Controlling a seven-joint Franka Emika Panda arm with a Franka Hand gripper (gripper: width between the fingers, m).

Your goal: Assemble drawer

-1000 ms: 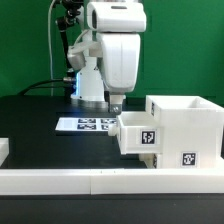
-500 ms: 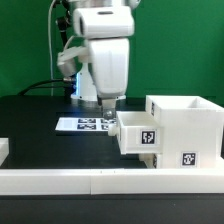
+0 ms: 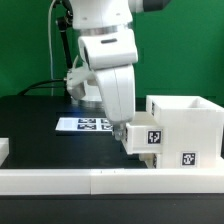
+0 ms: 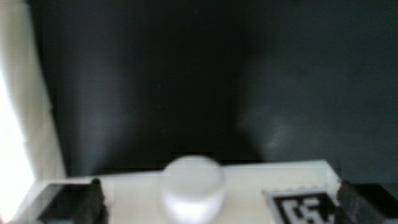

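Observation:
The white drawer case point(image 3: 185, 125) stands on the black table at the exterior view's right, with a tag on its front. A smaller white drawer box point(image 3: 143, 138) with a tag sits partly inside it and sticks out toward the left. My gripper point(image 3: 120, 133) hangs low at the box's left face, fingers pointing down. In the wrist view the dark fingertips point(image 4: 66, 205) stand apart on either side of a white rounded knob point(image 4: 192, 184) on the white panel point(image 4: 267, 195); they do not touch it. The gripper is open.
The marker board point(image 3: 88, 125) lies flat on the table behind the gripper. A long white rail point(image 3: 100, 182) runs along the front edge. A white block point(image 3: 4, 150) sits at the far left. A green wall stands behind.
The arm has swung lower and to the exterior view's right, tilting. The gripper has come down to the drawer box's left face, and the box sits further inside the case.

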